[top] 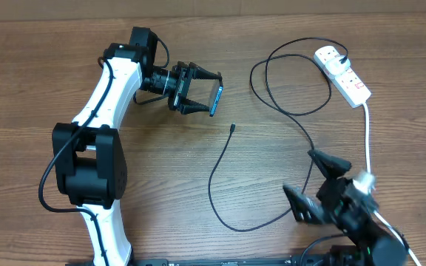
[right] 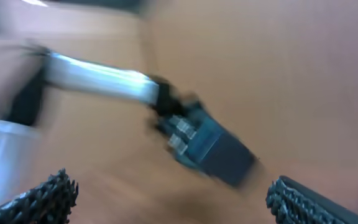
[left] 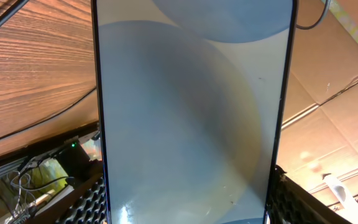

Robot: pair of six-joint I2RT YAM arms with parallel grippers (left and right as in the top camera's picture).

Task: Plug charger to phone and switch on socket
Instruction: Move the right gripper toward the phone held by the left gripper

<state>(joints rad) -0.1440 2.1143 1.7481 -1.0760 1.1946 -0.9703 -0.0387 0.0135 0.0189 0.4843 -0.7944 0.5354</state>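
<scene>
Evidently the step in hand was the joining of charger to phone, judged not yet done. The phone (top: 217,96) was seen clasped on edge in the left hand (top: 207,94), toward 12 o'clock of the middle of the counter (top: 161,170) in the overhead view. Its pale screen filled the left wrist view, pinched across its width. The phone was raised clear of the counter.

The charger (top: 211,183) was noted lying slack on the wood. Its connector tip (top: 231,127) lay loose at the phone's 5 o'clock, near but apart. From the tip the cable was traced toward 6 o'clock, round a loop, then up to 2 o'clock, where its far end met the socket (top: 344,72). Seating there appeared likely but was too small to confirm.

The right hand (top: 300,172) was found at 5 o'clock, spread wide and holding nothing. Its own view was smeared by blur, and little could be read from it.

Next move, as judged: the tip to be pinched near its end by the right hand and lined up with the phone's port, whose side could not be made out. The switch to be pressed afterwards.

Obstacles: the slack loop lay between the right hand and the tip and could be dragged. The thick white cord (top: 367,140) ran down close by the right arm. A thin tip flat on wood was reckoned hard to pick.
</scene>
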